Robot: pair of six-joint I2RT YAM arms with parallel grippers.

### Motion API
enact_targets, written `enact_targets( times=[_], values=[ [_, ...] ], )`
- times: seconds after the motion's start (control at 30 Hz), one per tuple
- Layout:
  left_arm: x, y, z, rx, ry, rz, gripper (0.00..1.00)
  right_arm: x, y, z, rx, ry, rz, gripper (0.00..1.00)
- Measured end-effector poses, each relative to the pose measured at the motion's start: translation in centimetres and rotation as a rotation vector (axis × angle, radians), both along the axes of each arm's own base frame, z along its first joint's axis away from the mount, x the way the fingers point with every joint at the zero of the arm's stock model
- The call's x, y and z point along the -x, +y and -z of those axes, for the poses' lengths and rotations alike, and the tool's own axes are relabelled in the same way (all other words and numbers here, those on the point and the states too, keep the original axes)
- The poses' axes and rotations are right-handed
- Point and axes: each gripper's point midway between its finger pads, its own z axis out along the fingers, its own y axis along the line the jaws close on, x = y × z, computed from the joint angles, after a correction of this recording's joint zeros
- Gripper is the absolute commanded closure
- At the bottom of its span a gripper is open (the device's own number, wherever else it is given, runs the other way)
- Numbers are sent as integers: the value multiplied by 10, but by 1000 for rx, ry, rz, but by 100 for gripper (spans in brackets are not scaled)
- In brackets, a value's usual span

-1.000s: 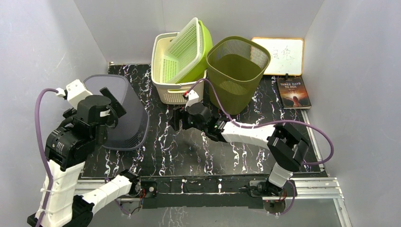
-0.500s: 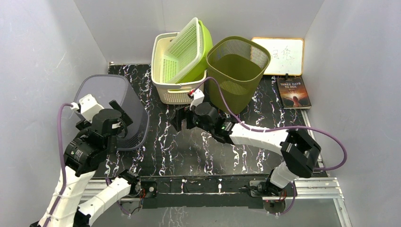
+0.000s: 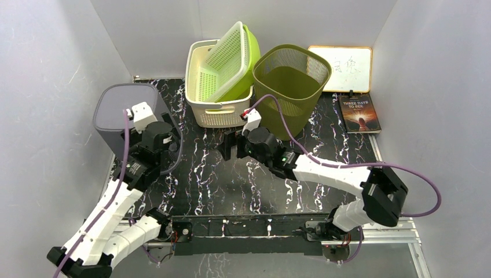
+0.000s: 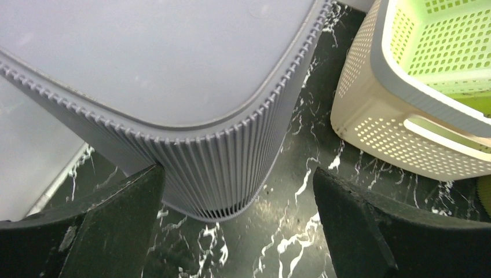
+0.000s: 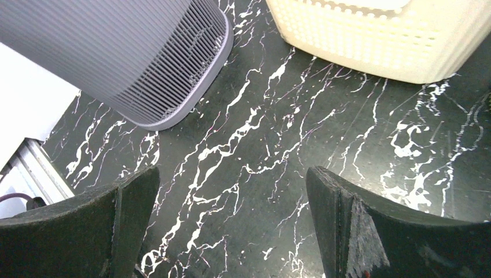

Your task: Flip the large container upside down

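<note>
Grey ribbed container (image 3: 118, 107) is sitting in the upper left of the overhead view, near the left wall, with its flat closed base facing up and its wider open rim seemingly resting down on the black marbled table (image 3: 260, 185); judging by that pose, the flip is looking essentially done. The left gripper (image 4: 237, 174) is hovering just beside and above the container's near corner, its two dark fingers (image 4: 98, 231) spread wide and gripping nothing, which is probably how it needs to be to clear the ribbed wall without dragging the container over. The right gripper (image 5: 231, 174) is hanging over bare table near the middle of the overhead view, also spread wide and empty, pointing toward the container's lower rim, which is showing in the upper left of its own camera; it is likely waiting there as a guard against sliding or tipping. Behind, at the top centre, a cream perforated basket (image 3: 214, 104) is holding a tilted lime-green basket (image 3: 240, 55), with an olive mesh bin (image 3: 289, 87) just to its right. A small whiteboard (image 3: 347, 66) and a book (image 3: 360, 113) are lying at the upper right, well apart from the container.
</note>
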Motion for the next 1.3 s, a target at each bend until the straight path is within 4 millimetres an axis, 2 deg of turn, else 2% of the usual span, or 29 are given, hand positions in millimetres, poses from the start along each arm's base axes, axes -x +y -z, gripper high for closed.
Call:
enact_targets(
  times=[0.17,0.3,0.33,0.4,0.47,0.6,0.67,0.77,0.93,1.13,1.23,1.3],
  values=[
    [-33,-11,5,-110,-33,53,2,2,-17,-12,-6,-31,34,2],
    [-75,-24,11,-179,-20,102,2,0,-24,-20,-15,-51,58,2],
    [-91,-24,16,-187,-6,117,1,0,-27,-21,-14,-53,63,2],
    [-116,-18,26,-184,17,122,2,0,-30,-24,-12,-58,70,2],
    [-143,-2,33,-173,35,111,2,0,-34,-28,-11,-66,79,2],
    [-196,20,32,-183,48,125,2,0,-43,-35,-16,-87,101,2],
    [-218,19,30,-192,49,166,2,0,-49,-34,-12,-92,113,2],
    [-241,4,25,-191,39,257,2,-2,-54,-32,-4,-93,132,2],
    [-243,-22,15,-144,2,397,2,-5,-58,-31,9,-100,149,2],
    [-220,-42,1,-81,9,509,2,-8,-60,-25,90,-111,135,2],
    [-195,-51,-23,-18,-36,540,2,-14,-58,-42,132,-144,131,2],
    [-171,-55,-49,24,-88,558,2,-20,-59,-67,146,-182,138,2]
  ],
)
